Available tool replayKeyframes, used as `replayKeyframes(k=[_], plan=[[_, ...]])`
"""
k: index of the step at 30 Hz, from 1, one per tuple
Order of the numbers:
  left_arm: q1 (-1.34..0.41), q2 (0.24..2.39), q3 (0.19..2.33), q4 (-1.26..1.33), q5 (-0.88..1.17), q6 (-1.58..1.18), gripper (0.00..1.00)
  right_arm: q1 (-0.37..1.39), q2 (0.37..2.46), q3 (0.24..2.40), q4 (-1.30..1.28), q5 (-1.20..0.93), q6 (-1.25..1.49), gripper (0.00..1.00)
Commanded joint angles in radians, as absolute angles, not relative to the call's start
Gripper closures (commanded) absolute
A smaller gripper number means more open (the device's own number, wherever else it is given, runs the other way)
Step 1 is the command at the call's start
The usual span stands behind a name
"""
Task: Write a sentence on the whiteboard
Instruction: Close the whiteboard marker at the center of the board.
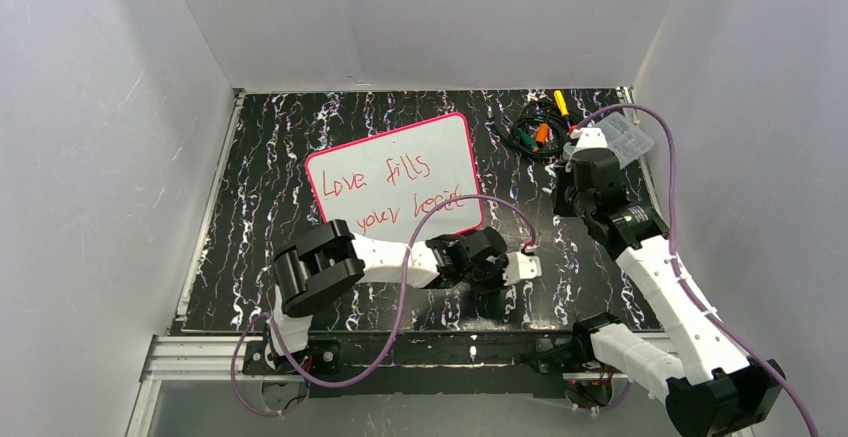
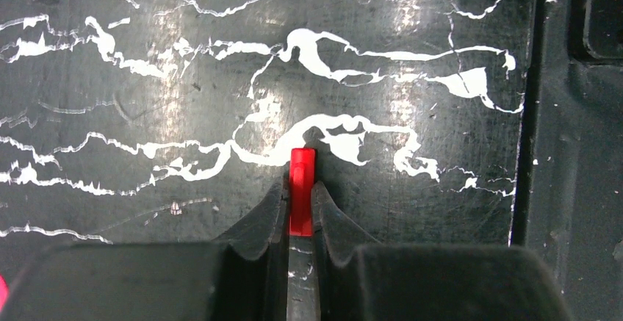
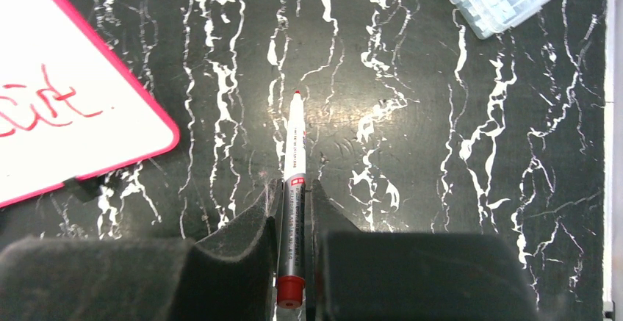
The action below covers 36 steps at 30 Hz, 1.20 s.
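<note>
Black, white-veined marbled surface (image 1: 260,157). At its far middle lies the flat, round-cornered, pink-rimmed whiteboard (image 1: 450,147). Its red cursive sentence (image 1: 385,179) reads "Love fills your heart". The right jaws pinch a slim uncapped marker (image 3: 294,152); the left jaws clamp a small red cap (image 2: 302,181).

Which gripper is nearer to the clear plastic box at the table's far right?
Right. The right gripper hangs just left of the clear plastic box in the top view. The left gripper sits far off, by the whiteboard's near right corner.
</note>
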State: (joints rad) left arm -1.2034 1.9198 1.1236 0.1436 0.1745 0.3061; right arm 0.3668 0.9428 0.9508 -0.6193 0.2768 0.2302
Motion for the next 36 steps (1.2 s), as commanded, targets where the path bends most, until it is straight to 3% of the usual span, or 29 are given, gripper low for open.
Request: replayKeyframes(k=[1,6,16,21,28,36], plan=[[-1.198,1.788,1.03,0.096,0.072,0.197,1.0,0.364,0.888,0.976,-0.61,0.177,0.204,0.99],[-1.135,1.55,0.956,0.036,0.116,0.088,1.0,0.364,0.83,0.991,-0.623,0.022,0.192,0.99],[-0.763,1.208,1.012,-0.437,0.604,0.099,1.0,0.364,0.832,1.052,-0.642,-0.467,0.132,0.99],[-0.68,1.058,0.913,-0.377,0.783,0.086,1.0,0.364,0.877,1.077,-0.612,-0.748,0.176,0.99],[-0.635,1.053,0.926,-0.385,0.909,0.081,1.0,0.364,0.948,1.054,-0.539,-0.973,0.272,0.99],[-0.631,1.059,0.922,-0.343,0.931,0.044,1.0,0.365,0.966,0.989,-0.482,-1.055,0.317,0.99]])
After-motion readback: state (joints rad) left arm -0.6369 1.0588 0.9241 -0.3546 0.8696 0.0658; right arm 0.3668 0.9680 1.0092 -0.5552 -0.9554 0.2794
